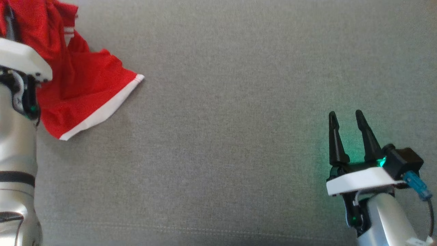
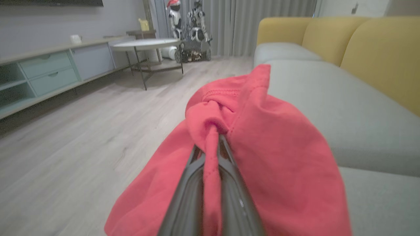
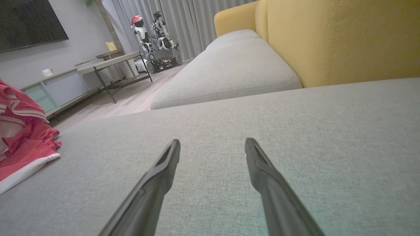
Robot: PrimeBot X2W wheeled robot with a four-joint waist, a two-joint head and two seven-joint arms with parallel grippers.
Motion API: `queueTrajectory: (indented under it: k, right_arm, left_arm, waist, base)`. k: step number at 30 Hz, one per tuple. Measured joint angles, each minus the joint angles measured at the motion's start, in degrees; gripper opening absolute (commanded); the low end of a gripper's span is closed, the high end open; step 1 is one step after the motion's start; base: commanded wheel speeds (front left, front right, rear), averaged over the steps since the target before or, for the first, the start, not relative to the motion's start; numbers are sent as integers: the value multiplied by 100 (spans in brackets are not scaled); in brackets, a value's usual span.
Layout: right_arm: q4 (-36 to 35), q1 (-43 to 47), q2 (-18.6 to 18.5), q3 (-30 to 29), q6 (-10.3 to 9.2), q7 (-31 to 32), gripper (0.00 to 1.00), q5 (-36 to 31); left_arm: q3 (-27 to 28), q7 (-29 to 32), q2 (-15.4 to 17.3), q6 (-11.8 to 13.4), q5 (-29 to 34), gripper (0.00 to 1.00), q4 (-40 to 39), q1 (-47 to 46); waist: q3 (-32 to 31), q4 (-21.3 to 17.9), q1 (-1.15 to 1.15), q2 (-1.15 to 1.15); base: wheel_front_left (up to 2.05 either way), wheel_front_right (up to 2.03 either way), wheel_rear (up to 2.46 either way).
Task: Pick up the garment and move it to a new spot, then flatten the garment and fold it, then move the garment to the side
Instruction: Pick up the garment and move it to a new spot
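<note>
Well, start from what is nearest to you: your left gripper (image 2: 213, 137) is closed tight on a bunched fold of the red garment (image 1: 85, 89), and the cloth drapes over both fingers. Your right gripper (image 1: 345, 114) stands wide and holds nothing, low over the grey sofa seat (image 1: 239, 136), well apart from the cloth.

The garment is at the left end of the seat. Its upper part is gathered at your left wrist, and its white hem (image 1: 102, 111) seems to rest on the cushion.

For the pick-up, I would raise the left arm straight up until the hem hangs free, and only then carry it toward the open middle of the seat. Go slowly, because the pinch takes only a thin fold and it may slip. Bring the right gripper close only after you lay the cloth down; the white hem looks like a good edge to take for the flattening.

Farther away are the yellow backrest (image 3: 328, 39), a round table (image 2: 147, 44) and a dark screen (image 3: 26, 23).

I can read no brand or writing; the white stripes (image 1: 69, 32) on the garment carry no letters.
</note>
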Motion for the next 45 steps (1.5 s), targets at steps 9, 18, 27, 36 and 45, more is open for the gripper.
queueTrajectory:
  k: [9,18,27,36,45]
  right_arm:
    - [107,344,1,73,0,0,100,232]
    - [38,343,2,46,0,1,100,338]
    - [-182,328,3,-114,0,0,100,334]
    - [-420,304,3,-52,0,0,100,330]
    - [-498,300,3,79,0,0,100,330]
  left_arm:
    - [137,-56,-88,-81,-192,0,-1504,164]
    - [-170,625,-613,-159,-512,0,-2887,921]
    - [-746,1232,-1050,-125,-561,0,-3713,1681]
    - [-1736,1298,-1384,-186,-408,0,-3298,1872]
    - [-2765,725,-1501,-16,-996,100,-2438,1825]
  waist:
    - [-642,64,0,0]
    - [-954,-252,0,0]
    - [-1046,-976,0,0]
    - [-929,-2006,0,0]
    - [-772,-2766,0,0]
  base:
    - [0,0,0]
    - [0,0,0]
    - [0,0,0]
    - [0,0,0]
    - [0,0,0]
